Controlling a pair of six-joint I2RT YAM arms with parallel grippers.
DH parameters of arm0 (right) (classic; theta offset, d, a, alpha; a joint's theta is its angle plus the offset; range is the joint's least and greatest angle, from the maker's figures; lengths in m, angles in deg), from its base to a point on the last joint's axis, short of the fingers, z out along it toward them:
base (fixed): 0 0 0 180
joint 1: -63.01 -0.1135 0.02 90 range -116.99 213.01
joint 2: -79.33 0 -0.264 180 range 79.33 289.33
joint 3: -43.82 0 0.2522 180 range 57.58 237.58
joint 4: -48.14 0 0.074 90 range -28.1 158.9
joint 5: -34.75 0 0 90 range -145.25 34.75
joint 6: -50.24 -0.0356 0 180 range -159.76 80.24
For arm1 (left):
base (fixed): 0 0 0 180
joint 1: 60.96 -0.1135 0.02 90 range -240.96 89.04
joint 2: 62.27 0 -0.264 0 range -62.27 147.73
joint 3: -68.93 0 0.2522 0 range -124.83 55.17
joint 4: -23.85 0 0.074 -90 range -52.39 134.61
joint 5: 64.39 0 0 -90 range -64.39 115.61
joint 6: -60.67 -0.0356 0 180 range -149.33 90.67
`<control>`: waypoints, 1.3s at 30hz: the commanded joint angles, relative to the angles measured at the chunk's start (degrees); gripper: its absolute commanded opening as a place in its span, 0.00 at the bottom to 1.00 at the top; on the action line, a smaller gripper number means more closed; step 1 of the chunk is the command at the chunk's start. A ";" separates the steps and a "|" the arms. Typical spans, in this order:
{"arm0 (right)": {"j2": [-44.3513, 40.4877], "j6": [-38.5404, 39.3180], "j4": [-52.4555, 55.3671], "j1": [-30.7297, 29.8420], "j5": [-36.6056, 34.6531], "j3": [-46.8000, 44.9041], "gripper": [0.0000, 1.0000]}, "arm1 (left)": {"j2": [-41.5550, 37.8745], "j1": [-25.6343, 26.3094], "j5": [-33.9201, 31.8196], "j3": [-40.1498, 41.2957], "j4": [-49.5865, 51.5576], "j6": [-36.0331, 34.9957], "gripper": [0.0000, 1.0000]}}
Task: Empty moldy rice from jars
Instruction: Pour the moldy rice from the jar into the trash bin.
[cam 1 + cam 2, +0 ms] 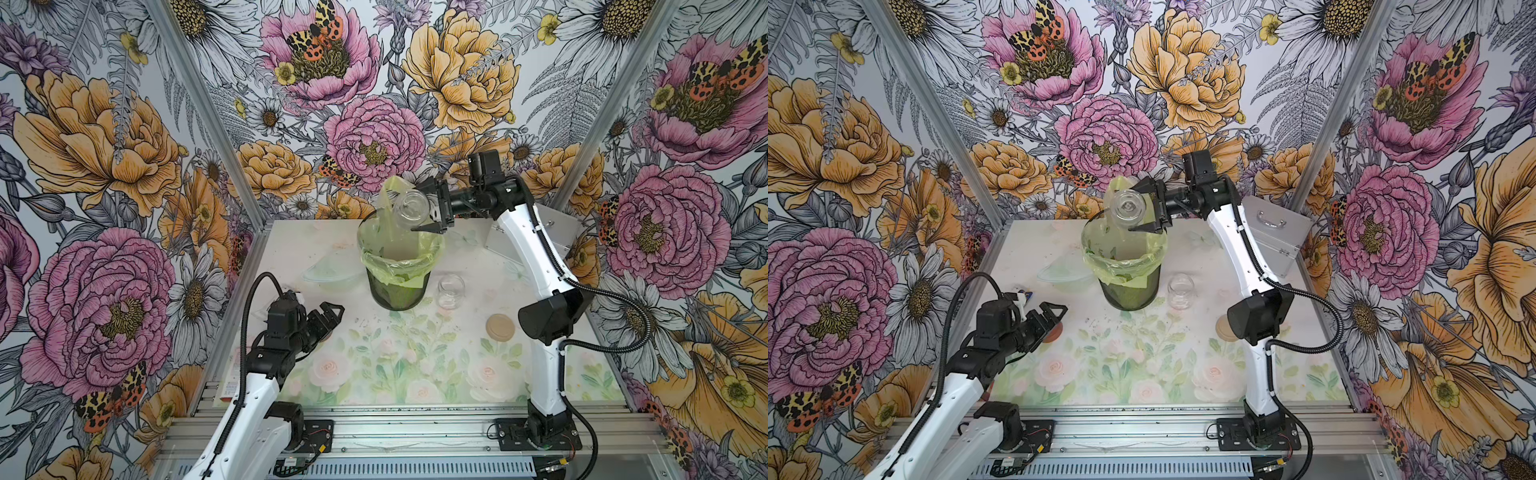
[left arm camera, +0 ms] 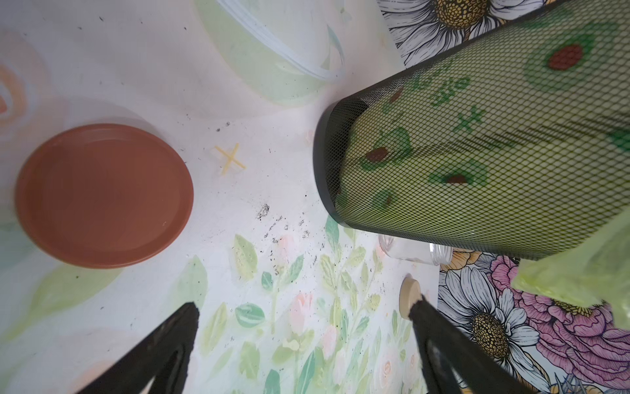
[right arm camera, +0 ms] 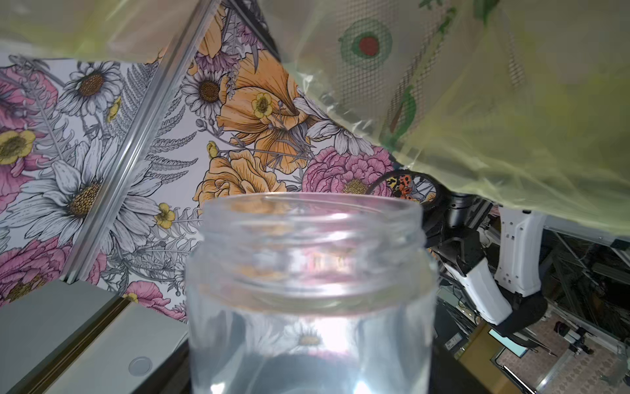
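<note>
Nearest the robot's base, the left end effector (image 1: 334,321) hovers low over the table (image 1: 374,374), its 2 fingers spread with nothing between them. The copper-orange lid (image 2: 104,196) lies flat just beside it. On the right side of the table, the beige lid (image 1: 500,327) lies flat near the right arm's elbow. Farther out, the standing jar (image 1: 451,291) sits upright and uncapped just right of the mesh bin (image 1: 395,297), apart from both end effectors. Its glass looks clear, with no pale layer inside. Farthest away, the right end effector (image 1: 428,206) is clenched across the body of the held jar (image 1: 409,208), above the far side of the bin's lined opening. This jar lies to the left of the right wrist. Its long axis is tipped steeply, so the base seems to face up and the open mouth points down toward the yellow-green bag (image 1: 395,259). In the right wrist view the glass is transparent up to the threaded rim and no rice shows inside; whether grains lie in the bag cannot be told. The pour looks finished, so the next move probably means righting this jar and setting it down, which only the right arm is placed to do.
</note>
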 commanded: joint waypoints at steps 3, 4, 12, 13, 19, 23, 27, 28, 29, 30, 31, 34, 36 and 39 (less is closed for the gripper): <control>6.40 -4.38 0.26 0.98 2.07 16.84 0.00 | -1.39 -0.57 0.43 1.46 -0.75 1.03 0.99; 6.71 -3.67 0.39 0.91 2.55 17.03 0.00 | -1.61 -0.57 0.36 1.79 -0.73 1.28 0.99; 2.15 -3.33 1.07 0.27 1.60 10.36 0.00 | -2.88 -0.57 0.40 2.56 -0.73 1.82 0.99; 5.72 -4.39 1.16 0.81 1.42 16.31 0.00 | -2.89 -0.57 0.40 2.70 -0.69 1.92 0.99; -4.10 2.19 2.48 -2.06 1.74 -2.59 0.00 | -3.61 -0.57 0.39 3.34 -0.77 2.61 0.99; 1.27 -2.57 2.48 0.14 0.71 9.41 0.00 | -3.80 -0.57 0.58 3.22 -0.55 2.42 0.99; 9.56 -5.30 3.55 0.36 1.84 25.56 0.00 | -4.10 -0.57 0.38 4.08 -0.64 3.09 0.99; 6.69 -2.19 5.23 -0.51 1.98 20.16 0.00 | -4.23 -0.61 0.23 4.21 -0.68 3.29 0.99; 3.13 0.31 5.65 -1.55 2.02 13.41 0.00 | -4.38 -0.60 0.29 4.30 -0.63 3.29 0.99; -1.63 1.40 5.49 -2.74 2.29 3.67 0.00 | -4.61 -0.63 0.13 4.30 -0.67 3.33 0.99; -5.37 1.75 5.47 -3.37 2.25 -3.27 0.00 | -4.67 -0.58 0.18 4.31 -0.68 3.34 0.99; -7.71 -0.92 5.54 -3.11 1.59 -6.51 0.00 | -4.74 -0.67 0.39 4.22 -0.68 3.29 0.99; -3.23 -3.47 5.69 -2.49 1.51 2.45 0.00 | -4.85 -0.58 0.37 4.43 -0.59 3.37 0.99; 1.74 -6.20 6.18 -2.94 2.34 12.20 0.00 | -5.31 -0.58 0.01 5.14 -0.68 4.16 0.99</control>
